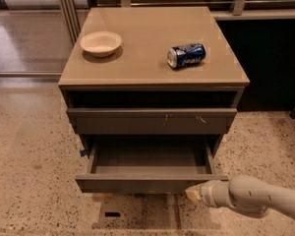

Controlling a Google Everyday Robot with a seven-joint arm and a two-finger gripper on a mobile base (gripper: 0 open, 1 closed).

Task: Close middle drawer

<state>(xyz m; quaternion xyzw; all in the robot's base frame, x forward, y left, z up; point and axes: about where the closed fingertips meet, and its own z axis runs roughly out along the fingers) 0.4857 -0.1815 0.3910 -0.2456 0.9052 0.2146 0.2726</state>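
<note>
The middle drawer (137, 183) is pulled well out of the grey-brown cabinet, and its shallow inside (150, 156) is bare. Its plain flat front faces me, low in the camera view. Above it sits a wider front with pale scratches (152, 121), which stands only slightly out. My gripper (194, 193) comes in from the lower right on a pale arm (255, 198). Its tip is at the right end of the middle drawer's front, touching it or nearly so.
A pale bowl (101, 43) and a blue can (186, 55) lying on its side rest on the cabinet top (147, 73). Speckled floor (29, 181) surrounds the cabinet. A dark wall panel (270, 58) stands to the right, and rails run behind.
</note>
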